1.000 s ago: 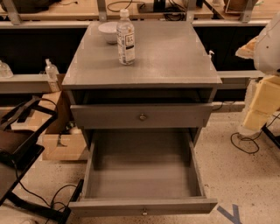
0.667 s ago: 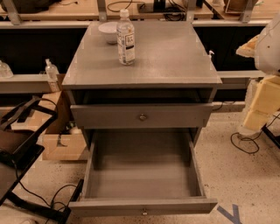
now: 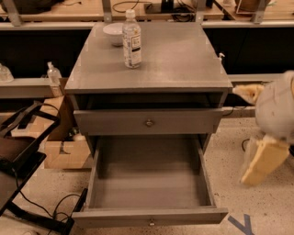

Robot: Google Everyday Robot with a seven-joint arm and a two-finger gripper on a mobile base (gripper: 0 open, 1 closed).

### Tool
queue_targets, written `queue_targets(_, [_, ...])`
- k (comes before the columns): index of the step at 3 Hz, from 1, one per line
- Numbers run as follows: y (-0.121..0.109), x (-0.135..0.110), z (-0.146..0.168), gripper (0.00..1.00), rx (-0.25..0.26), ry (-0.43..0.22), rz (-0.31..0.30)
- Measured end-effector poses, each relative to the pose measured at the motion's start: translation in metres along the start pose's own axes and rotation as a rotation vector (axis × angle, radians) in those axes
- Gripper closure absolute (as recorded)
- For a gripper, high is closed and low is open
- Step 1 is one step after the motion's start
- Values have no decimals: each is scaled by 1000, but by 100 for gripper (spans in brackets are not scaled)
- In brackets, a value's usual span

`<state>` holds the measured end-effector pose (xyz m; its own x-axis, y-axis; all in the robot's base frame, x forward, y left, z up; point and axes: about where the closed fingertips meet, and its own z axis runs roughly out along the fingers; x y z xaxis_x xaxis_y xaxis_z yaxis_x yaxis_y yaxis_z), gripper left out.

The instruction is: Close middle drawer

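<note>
Far L: a black frame (image 3: 20, 147) w/ black cables (image 3: 46, 209) trailing over the speckled floor (image 3: 43, 183). Behind it is a cardboard box (image 3: 64, 153), and above that a small clear bottle (image 3: 53, 77) stands on a low pale shelf (image 3: 27, 87).

Centre: grey table (image 3: 183, 59) w/ drawers and a matte, lightly scuffed top. A white bowl (image 3: 113, 33) sits at the back-left of the top. A water bottle (image 3: 132, 40) stands upright just in front of the bowl, nearly touching. A wooden bench (image 3: 69, 9) w/ more cables runs across the back wall.

Below the top, the upper drawer (image 3: 183, 120) sticks out a little, brass knob at centre. The middle drawer (image 3: 149, 176) is pulled fully out toward the camera. Its low front panel sits at the bottom edge of the view.

R: the claw (image 3: 259, 131) hangs beside the table at about upper-drawer height, apart from both drawers. It's white w/ pale yellow parts, prob. blurred by motion. It's released. Blue tape mark (image 3: 243, 224) on the floor below it.
</note>
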<state>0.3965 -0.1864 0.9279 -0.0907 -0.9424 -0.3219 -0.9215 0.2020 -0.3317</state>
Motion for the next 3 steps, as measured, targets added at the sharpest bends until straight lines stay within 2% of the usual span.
queue_targets(1, [44,24,54,0,-12,-113,36])
queue_targets(2, [94,60,137,0,-60,-213,104])
queue_targets(3, [139,104,226,0,-112,-244,216])
